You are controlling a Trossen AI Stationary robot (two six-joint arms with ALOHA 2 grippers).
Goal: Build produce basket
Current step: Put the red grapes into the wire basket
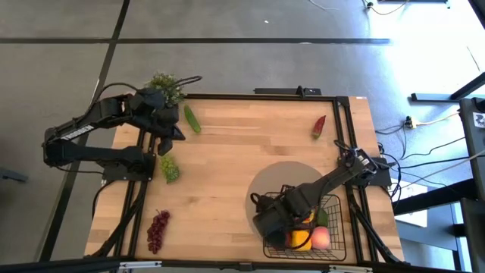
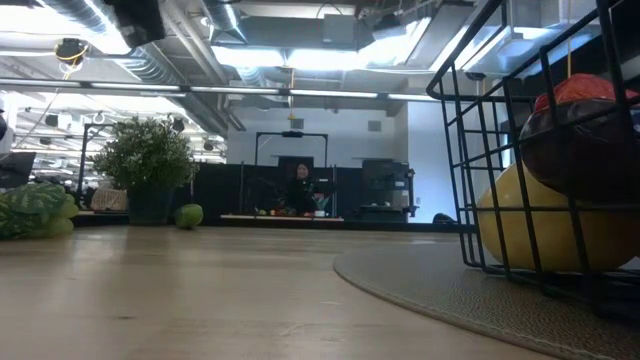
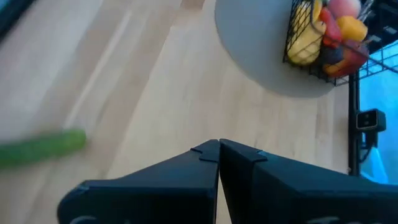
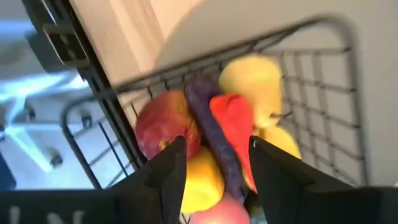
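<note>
The black wire basket [image 1: 333,241] stands on a round grey mat [image 1: 284,178] at the table's near right. It holds a yellow fruit [image 4: 255,78], a reddish apple [image 4: 165,121], a red pepper [image 4: 233,121], a dark purple piece [image 4: 208,118] and more. My right gripper [image 4: 214,168] is open just above the basket's left part, its fingers on either side of the purple and red pieces. My left gripper [image 3: 219,152] is shut and empty above the far left of the table, near the cucumber [image 1: 192,119]. Green grapes [image 1: 169,168], purple grapes [image 1: 158,230] and a red chili [image 1: 319,127] lie on the table.
A bushy potted plant [image 1: 167,87] stands at the table's far left corner, beside my left arm. The wood between the cucumber and the mat is bare. The basket's wire wall [image 2: 480,150] fills the right of the low view.
</note>
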